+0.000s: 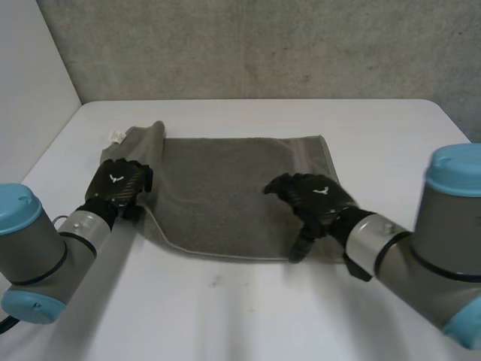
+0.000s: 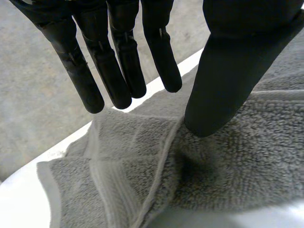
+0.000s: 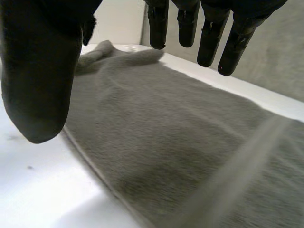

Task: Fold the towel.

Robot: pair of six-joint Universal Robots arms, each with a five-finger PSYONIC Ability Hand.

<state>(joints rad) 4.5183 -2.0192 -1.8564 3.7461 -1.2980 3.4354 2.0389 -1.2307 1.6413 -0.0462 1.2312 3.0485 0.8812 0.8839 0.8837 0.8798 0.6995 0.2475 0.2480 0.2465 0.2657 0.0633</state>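
While the right hand [image 1: 312, 197] hovers released, the straight-fingered left hand [image 2: 228, 71] thumbs the towel [image 2: 237, 161].

Grey terry towel [image 1: 225, 195] sits mid white table [image 1: 376, 128] (far-left corner bunched), left hand [image 1: 116, 184] on left edge, right hand [image 1: 312, 197] over near-right.

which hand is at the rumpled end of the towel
The left hand, at the bunched end of the towel; the right hand is over flat cloth.

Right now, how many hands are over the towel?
2. The left hand is at the left edge of the towel, by the bunched far corner; the right hand is over its near right part.
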